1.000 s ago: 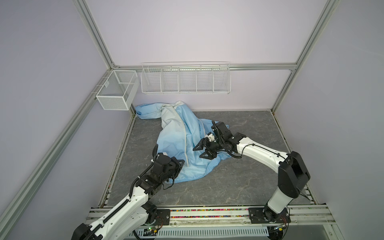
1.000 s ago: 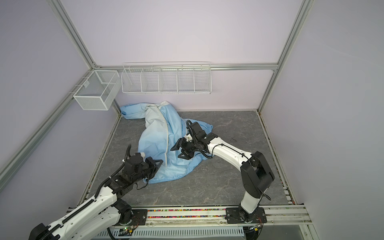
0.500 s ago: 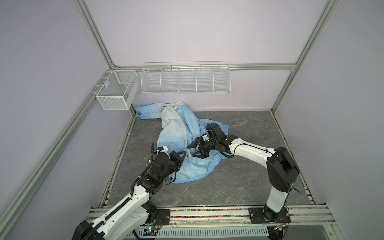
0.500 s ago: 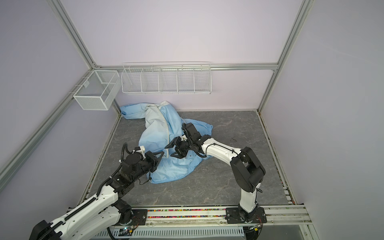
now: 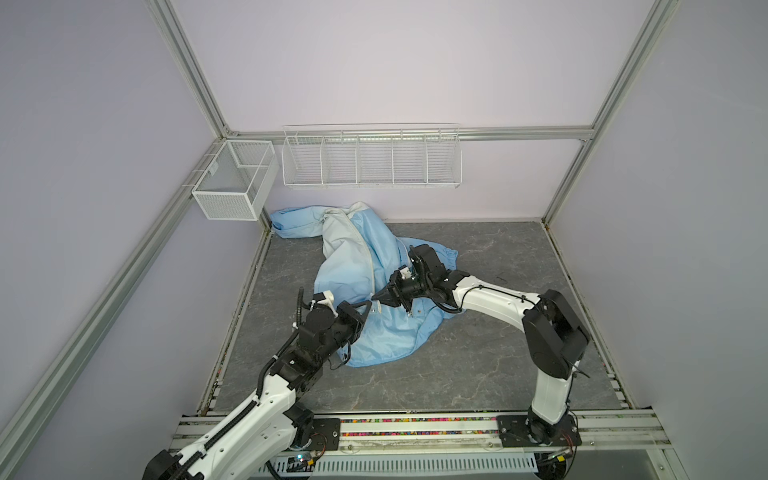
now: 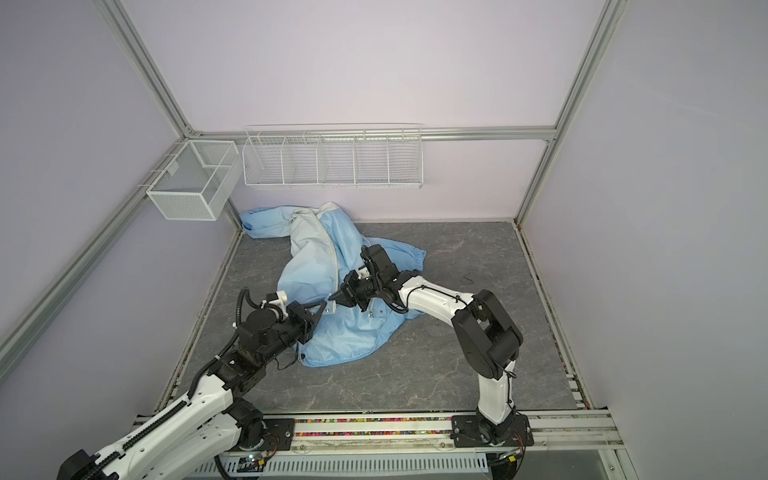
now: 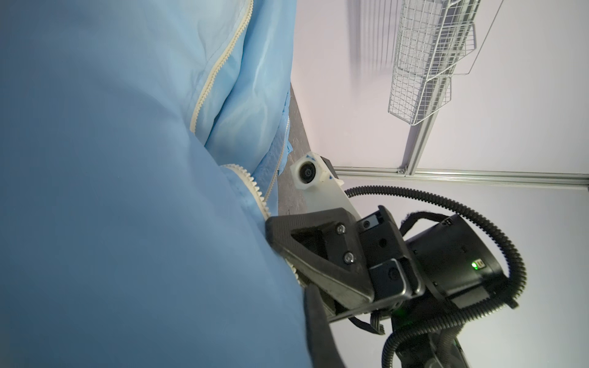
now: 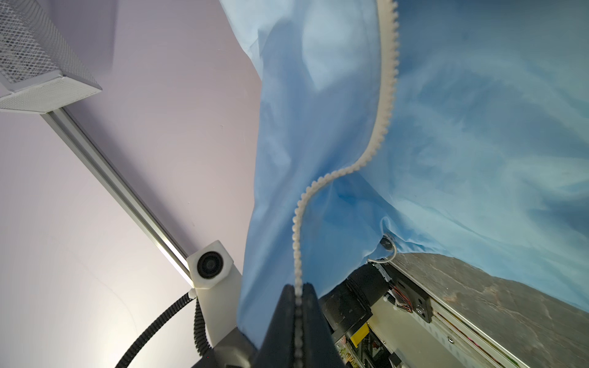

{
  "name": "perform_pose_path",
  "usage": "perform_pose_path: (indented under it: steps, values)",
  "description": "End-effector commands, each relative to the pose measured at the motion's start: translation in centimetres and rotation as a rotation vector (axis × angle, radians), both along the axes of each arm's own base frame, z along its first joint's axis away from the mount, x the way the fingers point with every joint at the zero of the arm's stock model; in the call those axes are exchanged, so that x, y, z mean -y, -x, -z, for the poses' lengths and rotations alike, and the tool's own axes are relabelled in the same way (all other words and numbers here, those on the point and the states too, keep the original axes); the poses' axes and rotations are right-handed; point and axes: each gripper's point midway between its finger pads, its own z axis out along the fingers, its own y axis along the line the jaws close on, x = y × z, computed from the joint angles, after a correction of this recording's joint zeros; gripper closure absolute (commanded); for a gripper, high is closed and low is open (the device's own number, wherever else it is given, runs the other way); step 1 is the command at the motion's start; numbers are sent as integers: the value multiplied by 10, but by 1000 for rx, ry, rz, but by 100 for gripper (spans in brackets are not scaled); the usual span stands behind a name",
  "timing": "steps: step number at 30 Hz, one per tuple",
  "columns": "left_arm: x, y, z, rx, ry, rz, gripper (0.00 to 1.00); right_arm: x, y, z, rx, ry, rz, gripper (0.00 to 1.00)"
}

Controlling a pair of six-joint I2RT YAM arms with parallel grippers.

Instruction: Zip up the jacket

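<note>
The jacket (image 5: 345, 270) lies crumpled on the grey floor (image 5: 498, 365), left of centre in both top views. Thin, limp and probably slippery, it is best held by the stiffer zipper (image 8: 384, 121) edge. The right claw (image 8: 298, 298) is clenched on those teeth; the left claw (image 5: 365, 306), just beside it, pinches the fabric edge.
</note>
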Motion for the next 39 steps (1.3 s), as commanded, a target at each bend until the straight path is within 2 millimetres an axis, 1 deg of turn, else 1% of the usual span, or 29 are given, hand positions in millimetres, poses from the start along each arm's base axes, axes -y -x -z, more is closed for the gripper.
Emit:
perform_pose_path:
  steps: [1,2,3,5,10,13,14,15,18,21,24,33,36,39]
  values:
    - [-7,5,0,-9,14,-19,63,-4,-2,-11,50,-29,-30,93]
    - [-7,7,2,-14,13,-13,51,-3,-2,-12,71,-33,-44,93]
    - [-7,9,4,-20,15,-7,44,-4,-2,-13,90,-39,-61,93]
    - [-3,12,7,-22,39,16,39,-4,0,-14,134,-44,-112,93]
    - [6,17,18,-51,87,63,35,6,6,-2,207,-7,-186,93]
    - [11,17,22,-69,89,87,35,11,7,3,249,-2,-207,93]
    - [14,18,20,-63,95,101,35,11,8,4,261,-5,-215,93]
    - [17,17,26,-83,88,113,35,11,8,5,266,-5,-219,92]
    - [25,18,28,-90,91,155,37,10,7,4,285,-21,-224,93]
    - [26,18,27,-79,96,158,41,10,4,5,288,-25,-224,93]
    - [25,18,24,-58,92,157,41,10,3,7,286,-31,-229,93]
    - [23,15,23,-39,87,144,41,12,4,12,286,-15,-239,93]
    - [24,14,23,-38,84,146,48,13,4,16,280,-4,-245,93]
    - [27,13,24,-42,81,155,53,15,6,18,281,7,-252,93]
